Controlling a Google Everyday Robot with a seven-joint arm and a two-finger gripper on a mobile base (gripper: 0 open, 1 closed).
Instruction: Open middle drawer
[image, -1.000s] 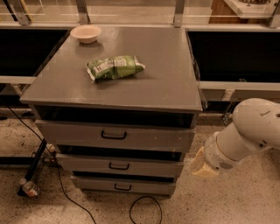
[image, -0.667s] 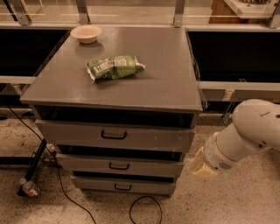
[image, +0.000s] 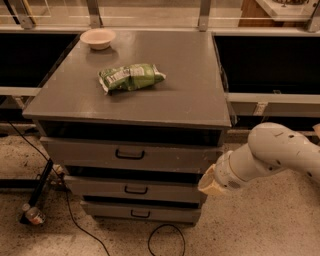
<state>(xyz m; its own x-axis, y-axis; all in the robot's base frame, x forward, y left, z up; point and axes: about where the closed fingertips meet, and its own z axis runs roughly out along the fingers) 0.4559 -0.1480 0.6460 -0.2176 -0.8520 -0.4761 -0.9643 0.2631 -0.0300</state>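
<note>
The grey cabinet (image: 135, 107) has three drawers. The middle drawer (image: 100, 188) has a flat grey front and a small black bar handle (image: 136, 190). A dark gap shows above its front, and none of its interior is visible. The gripper (image: 212, 183) shows only as a beige end on the white arm (image: 280, 152), low at the cabinet's right front corner, level with the middle drawer's right end. It is well to the right of the handle.
The taller top drawer (image: 90, 150) and the lowest drawer (image: 110, 210) sit above and below. A green snack bag (image: 131, 76) and a beige bowl (image: 98, 38) lie on the cabinet top. Black cables (image: 65, 210) and a bottle (image: 34, 215) lie on the speckled floor at left.
</note>
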